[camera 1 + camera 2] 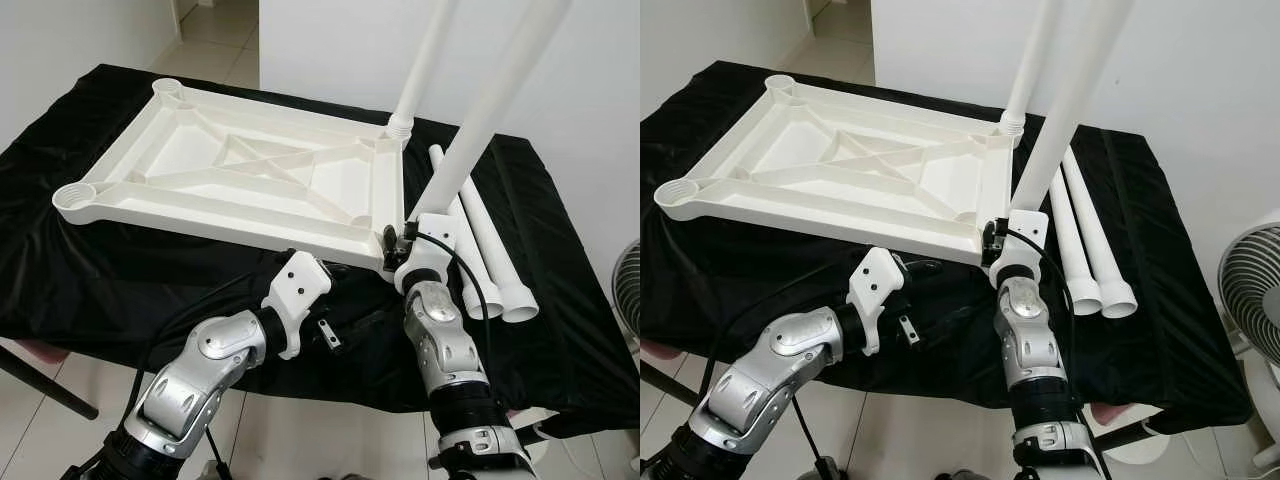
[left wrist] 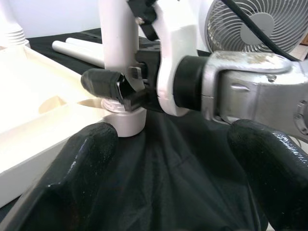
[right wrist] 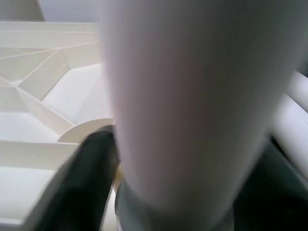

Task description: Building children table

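Tabletop (image 1: 240,170) socket holds leg (image 1: 490,110), right pincer (image 2: 113,89) gripping.

Both arms are silver metal with rounded, jointed casings and black collars. The left arm (image 1: 205,365) ends in a white wrist bracket, and a black cable loops at its 10 o'clock. The right arm (image 1: 445,350) carries a white bracket and a black cable too. The left gripper's fingers (image 2: 79,168) are glossy black.

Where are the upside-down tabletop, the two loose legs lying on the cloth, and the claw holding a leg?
tabletop (image 1: 190,205): left eye view, near long rim.
loose legs (image 1: 490,250): left eye view, mid-shaft of the outer one.
right claw (image 2: 126,86): left wrist view, between its fingertips, around the leg.
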